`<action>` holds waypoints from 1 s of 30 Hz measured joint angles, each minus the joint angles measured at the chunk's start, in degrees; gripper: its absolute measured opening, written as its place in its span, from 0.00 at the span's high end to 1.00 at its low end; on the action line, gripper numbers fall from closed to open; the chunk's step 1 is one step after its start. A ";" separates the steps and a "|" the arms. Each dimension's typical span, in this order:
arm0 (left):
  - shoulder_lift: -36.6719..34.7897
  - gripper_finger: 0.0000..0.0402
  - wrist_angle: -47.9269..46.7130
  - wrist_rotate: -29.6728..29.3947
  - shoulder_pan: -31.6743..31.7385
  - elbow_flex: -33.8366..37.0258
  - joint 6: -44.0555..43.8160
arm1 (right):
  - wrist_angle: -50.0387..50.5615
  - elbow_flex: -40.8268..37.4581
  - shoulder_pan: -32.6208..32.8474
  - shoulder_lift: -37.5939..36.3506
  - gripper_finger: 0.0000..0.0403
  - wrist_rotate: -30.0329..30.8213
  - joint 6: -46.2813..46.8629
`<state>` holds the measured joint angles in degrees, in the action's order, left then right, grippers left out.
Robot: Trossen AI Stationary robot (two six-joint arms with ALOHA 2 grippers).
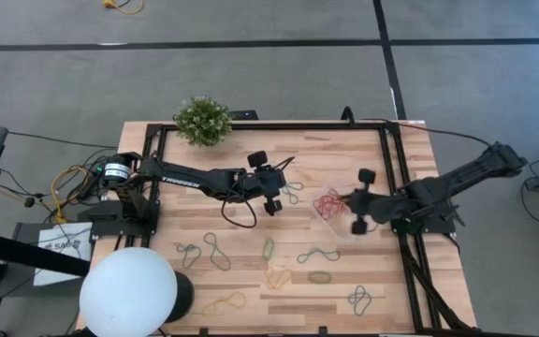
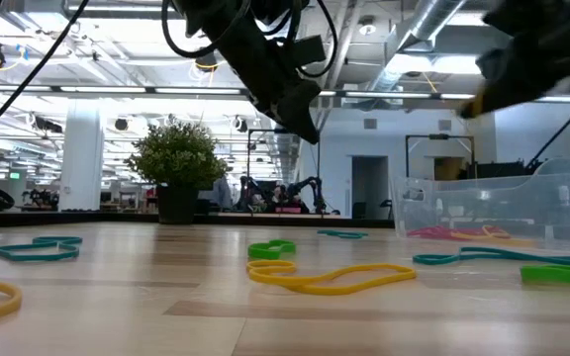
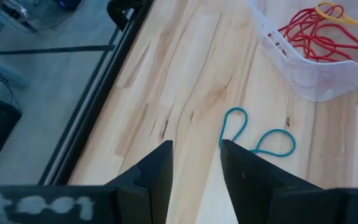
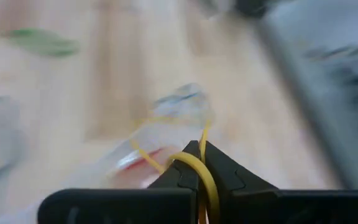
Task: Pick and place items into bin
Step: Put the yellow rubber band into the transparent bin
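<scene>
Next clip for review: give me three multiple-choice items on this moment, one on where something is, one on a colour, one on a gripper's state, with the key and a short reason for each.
1. Where does the teal band nearest the left gripper lie?
A. inside the bin
B. on the bare wood beside the bin
C. hanging from the plant

2. What colour is the band pinched by the right gripper?
A. yellow
B. blue
C. green

3. How do the left gripper's fingers stand?
A. shut on a red band
B. shut on nothing
C. open, holding nothing

Key: 1 B, the teal band lies flat on the table, outside the wall of the bin. 2 A, a yellow band runs between the closed fingers of the right gripper. 3 C, the left gripper shows bare wood in the gap between its fingers.
</scene>
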<state>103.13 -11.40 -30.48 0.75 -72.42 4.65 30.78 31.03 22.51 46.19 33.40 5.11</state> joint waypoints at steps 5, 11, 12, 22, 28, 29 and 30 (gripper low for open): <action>0.00 0.69 0.07 0.02 0.00 0.00 -0.20 | 1.44 -0.44 1.66 -2.00 1.00 -1.30 5.22; 0.00 0.69 -0.02 0.02 0.00 0.00 -0.71 | 2.81 -0.46 0.41 3.18 0.98 -0.34 7.46; 0.00 0.69 -0.15 0.02 0.00 0.00 -0.84 | 2.78 -0.46 0.14 4.40 0.96 -0.40 7.51; 0.00 0.69 -3.35 0.09 0.00 0.00 -1.01 | 1.73 -0.46 -2.04 15.04 0.81 -8.41 5.68; -0.35 0.69 -9.91 -0.79 0.00 0.00 -2.04 | 1.57 -0.24 -2.04 15.91 0.80 -7.12 4.91; -0.74 0.69 -11.50 -1.11 0.00 0.02 -3.20 | 1.73 -0.02 -2.04 15.54 0.80 -5.85 4.86; -1.35 0.69 -12.63 -1.09 0.00 0.02 -4.83 | 1.69 0.30 -2.04 15.02 0.80 -4.62 4.69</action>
<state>101.78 -24.03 -31.57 0.75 -72.40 -0.18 32.47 31.33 20.47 61.21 28.78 9.81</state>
